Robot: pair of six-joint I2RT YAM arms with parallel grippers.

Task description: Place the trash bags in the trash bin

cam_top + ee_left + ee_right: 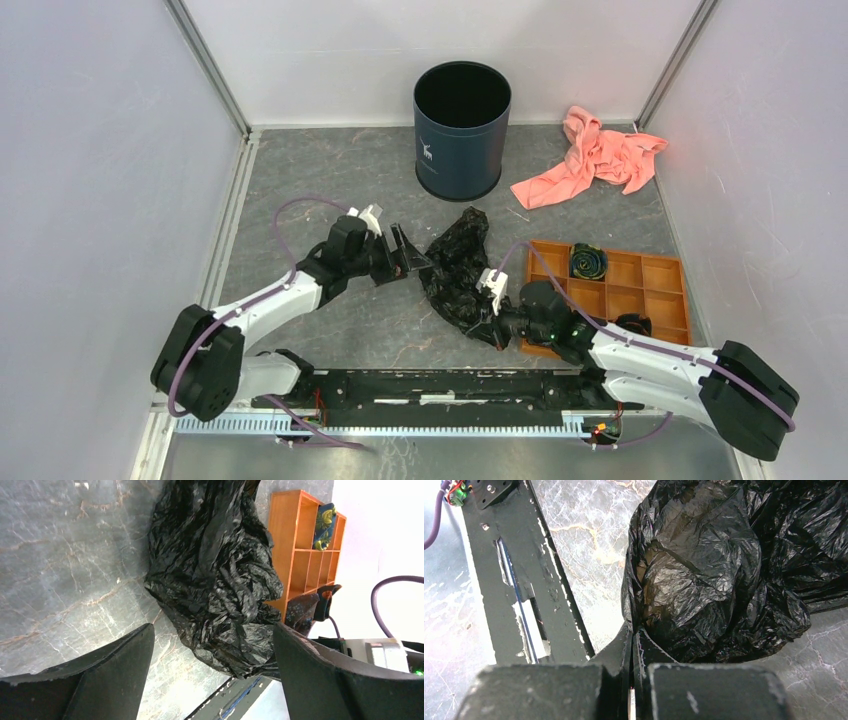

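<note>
The bag (455, 270) lies crumpled on the table (330, 190), in front of the bin (461, 130) and almost touching it, between your two grippers. Its right side is just beside the orange tray (650, 275).

You should expect it to be very light and completely soft. It is thin glossy film, full of wrinkles, so it has no shape of its own and will hang and trail when you lift it. The surface looks slippery, and one thin layer may slide out of a weak pinch. It may also tear if you pull it against a snag, though it is not fragile otherwise.

The right gripper (480, 322) has its jaws pressed together on a fold at the near edge of the bag; the right wrist view shows the film rising directly from the fingertips. The left gripper (408, 252) has its jaws spread wide, with nothing between them, and it points at the left side of the bag, close to it.

I think the best hold for the left side is a thick bunch of several layers, not a single edge. With two holds, less film hangs loose, and this matters because the loose film must pass over the bin's rim.

On reading: the bin carries a small white deer logo (427, 153). I can see no readable words anywhere.
</note>
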